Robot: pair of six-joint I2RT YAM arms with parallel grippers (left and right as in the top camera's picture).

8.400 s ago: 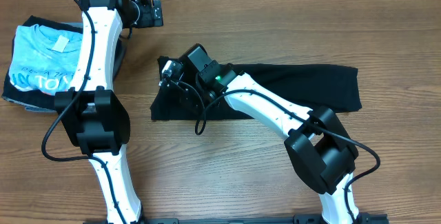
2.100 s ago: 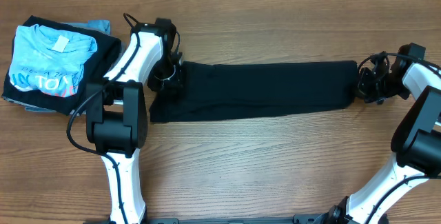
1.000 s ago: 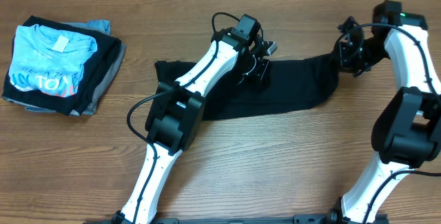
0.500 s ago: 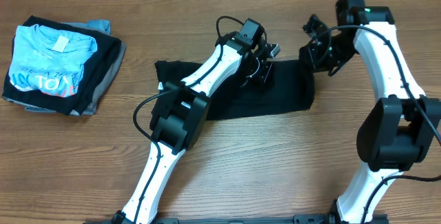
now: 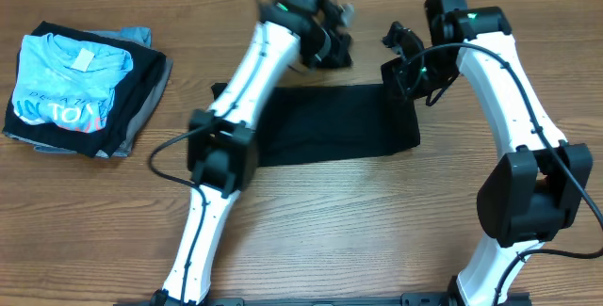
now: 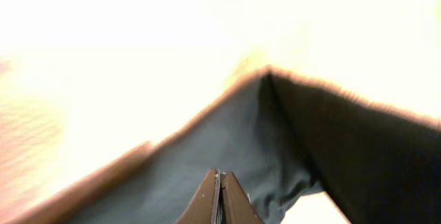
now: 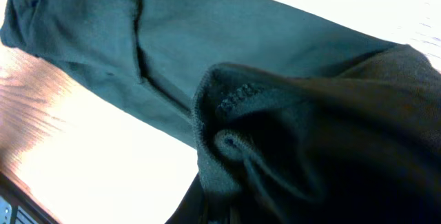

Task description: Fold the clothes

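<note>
Since half a second ago the left gripper (image 5: 332,46) has moved off the middle of the cloth toward 12 o'clock. The right gripper (image 5: 401,69) has carried its end further toward 9 o'clock, so the strip is shorter.

Writing: on the light blue T-shirt (image 5: 66,85), at 9 o'clock on the table (image 5: 311,221), the white letters "TO" can be read. The red lettering beside them and the white neck label (image 5: 83,58) are too small to read. A grey garment (image 5: 141,36) shows at the far edge of that stack.

The black T-shirt (image 5: 320,129) lies as a folded band at the table's centre, with no print or label visible.

The right gripper is clamped on the band's 1 o'clock corner. In the right wrist view the bunched hem (image 7: 275,134) hides its fingers.

The left gripper sits just past the band's 12 o'clock edge. Its fingers (image 6: 211,198) are pressed together. They pinch no cloth.
</note>
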